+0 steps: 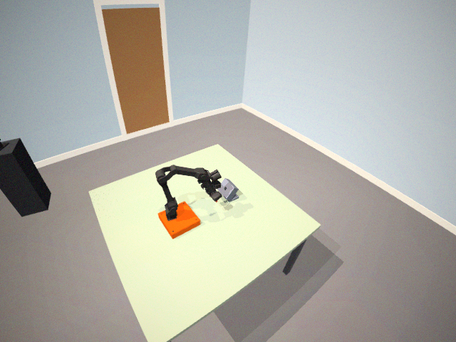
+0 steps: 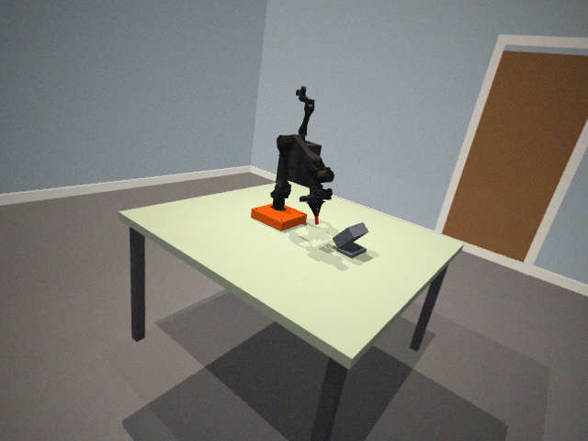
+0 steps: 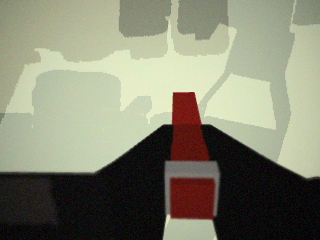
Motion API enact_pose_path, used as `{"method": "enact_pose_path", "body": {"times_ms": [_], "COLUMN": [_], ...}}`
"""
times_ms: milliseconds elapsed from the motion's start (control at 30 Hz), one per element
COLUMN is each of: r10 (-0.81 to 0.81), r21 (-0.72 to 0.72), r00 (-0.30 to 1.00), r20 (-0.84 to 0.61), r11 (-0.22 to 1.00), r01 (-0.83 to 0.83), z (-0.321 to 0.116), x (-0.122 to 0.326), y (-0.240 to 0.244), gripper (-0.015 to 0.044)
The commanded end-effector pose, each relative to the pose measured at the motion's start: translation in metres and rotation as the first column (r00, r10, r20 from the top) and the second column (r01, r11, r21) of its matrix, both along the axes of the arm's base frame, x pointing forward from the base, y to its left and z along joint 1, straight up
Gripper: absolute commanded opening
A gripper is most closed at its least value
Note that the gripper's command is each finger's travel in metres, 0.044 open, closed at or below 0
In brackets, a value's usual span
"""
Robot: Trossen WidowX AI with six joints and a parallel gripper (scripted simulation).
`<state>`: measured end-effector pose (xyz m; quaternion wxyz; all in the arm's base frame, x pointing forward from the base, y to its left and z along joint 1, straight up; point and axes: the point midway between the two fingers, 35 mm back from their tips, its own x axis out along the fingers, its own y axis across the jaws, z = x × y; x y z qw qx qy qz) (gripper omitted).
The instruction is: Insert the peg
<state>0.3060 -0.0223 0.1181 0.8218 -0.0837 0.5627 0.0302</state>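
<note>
The red peg point(image 2: 316, 220) point(image 3: 185, 107) has flat sides and points down out of my gripper point(image 2: 316, 211) point(image 3: 186, 134). The gripper is shut on it and holds it above the table. In the wrist view a grey rim surrounds the peg's near end. The grey sloped panel point(image 1: 230, 191) point(image 2: 348, 235) stands on its base, beyond the gripper from the orange block. Its dark hole point(image 1: 225, 188) shows in the top view, but its shape is too small to tell. The peg is apart from the panel, which is out of the wrist view.
The arm stands on an orange base block point(image 1: 187, 219) point(image 2: 275, 218) on the pale green table point(image 1: 184, 272) point(image 2: 265, 275). The arm's shadows fall on the table around the panel. A black cabinet point(image 1: 26, 177) stands on the floor away from the table.
</note>
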Motion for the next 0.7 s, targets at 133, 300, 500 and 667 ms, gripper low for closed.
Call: {"method": "enact_pose_path", "body": {"times_ms": [133,300,500,667], "r10": [-0.005,-0.006,-0.008,-0.009], "r21": [0.004,0.01,0.019,0.029], "r00": [0.998,0.995,0.988,0.981], "r20": [0.061,0.102,0.151,0.191], "r11": [1.0,1.0,1.0,1.0], "r01": [0.005,0.005,0.005,0.004], "z": [0.002,0.004,0.007,0.009], "x": [0.004,0.006,0.009,0.01], "y": [0.008,0.013,0.02,0.026], "gripper": [0.0,0.0,0.0,0.0]}}
